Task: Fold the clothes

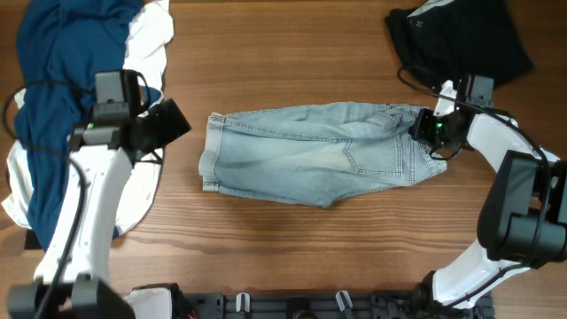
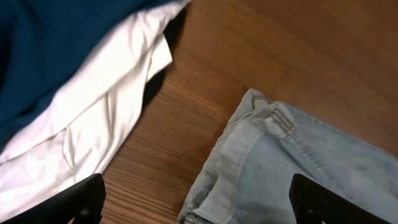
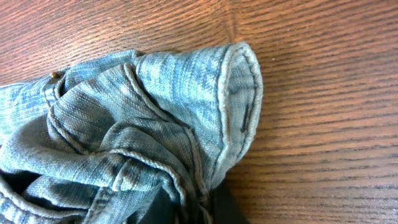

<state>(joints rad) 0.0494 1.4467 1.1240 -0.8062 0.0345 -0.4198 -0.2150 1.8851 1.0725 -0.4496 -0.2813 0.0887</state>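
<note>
In the right wrist view, a bunched end of the denim shorts (image 3: 155,106) is pinched between the dark fingers (image 3: 160,210) of the right gripper (image 3: 191,208), which is clamped on the cloth at the bottom edge. Bare table (image 3: 323,74) is left open above and to the right. In the left wrist view, the left gripper (image 2: 196,182) is held wide, one finger at each lower corner, and the shorts' cuffed hem is seen below it toward the right. From overhead, the shorts are spread flat across the middle, gripped at their right end, while their left hem is kept apart from the left gripper by bare wood. Open wood is also seen above and below them. Farther off, a dark-blue garment (image 1: 62,71) is heaped over a white garment (image 1: 152,44) at upper left, and a black garment (image 1: 461,35) lies at upper right.
</note>
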